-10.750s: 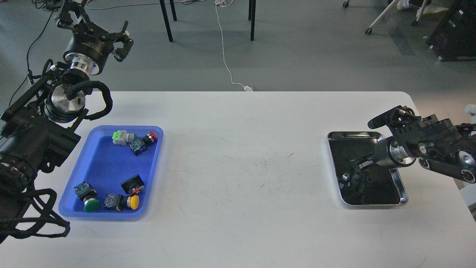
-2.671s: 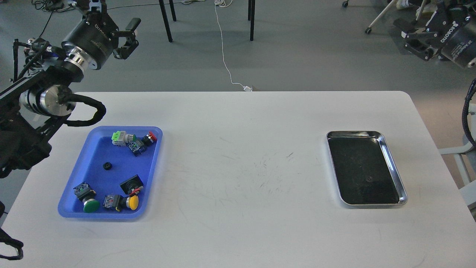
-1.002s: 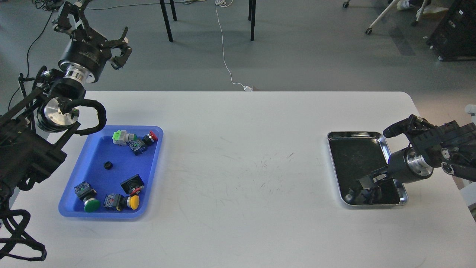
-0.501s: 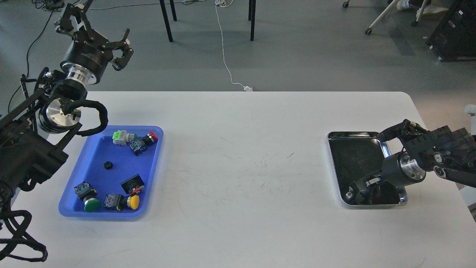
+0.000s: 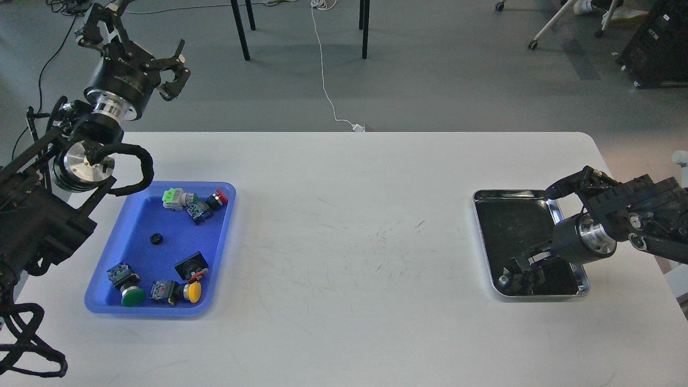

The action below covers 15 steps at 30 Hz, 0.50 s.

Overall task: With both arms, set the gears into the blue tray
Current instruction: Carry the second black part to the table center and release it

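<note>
One gear (image 5: 156, 238), a tiny black toothed wheel, lies in the middle of the blue tray (image 5: 135, 226) at the table's left. My left gripper (image 5: 134, 51) is raised beyond the table's far left corner, open and empty. My right gripper (image 5: 520, 270) reaches down into the near end of the shiny steel tray (image 5: 510, 192) on the right. Its dark fingers blend with the tray's dark reflective bottom, so I cannot tell how they stand. No gear shows in the steel tray; the gripper covers that spot.
Several push-button switches lie in the blue tray: a green and red group (image 5: 193, 203) at its far end, and green (image 5: 124, 287) and yellow (image 5: 183, 287) ones at its near end. Chair legs (image 5: 242, 29) and a white cable (image 5: 328, 80) are on the floor behind.
My right arm came back down from high on the right into the steel tray, and in the last second its gripper has only shifted slightly at the near end. The left arm has barely moved.
</note>
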Each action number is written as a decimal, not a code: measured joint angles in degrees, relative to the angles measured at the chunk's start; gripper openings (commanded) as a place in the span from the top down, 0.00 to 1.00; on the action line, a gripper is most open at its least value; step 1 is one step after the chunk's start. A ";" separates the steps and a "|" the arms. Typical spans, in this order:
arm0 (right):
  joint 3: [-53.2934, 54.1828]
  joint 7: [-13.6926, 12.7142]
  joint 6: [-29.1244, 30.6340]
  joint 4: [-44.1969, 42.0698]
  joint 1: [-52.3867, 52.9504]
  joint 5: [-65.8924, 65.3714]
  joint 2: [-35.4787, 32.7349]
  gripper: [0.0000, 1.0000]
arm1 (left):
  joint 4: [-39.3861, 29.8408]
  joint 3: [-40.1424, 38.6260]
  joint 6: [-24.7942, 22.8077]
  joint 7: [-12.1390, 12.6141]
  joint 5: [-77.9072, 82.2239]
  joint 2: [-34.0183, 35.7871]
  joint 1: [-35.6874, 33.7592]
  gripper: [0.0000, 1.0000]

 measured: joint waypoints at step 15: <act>0.60 -0.02 -4.09 3.41 9.46 6.72 16.52 0.80 | -0.53 0.16 0.36 0.38 0.05 1.32 -0.13 0.02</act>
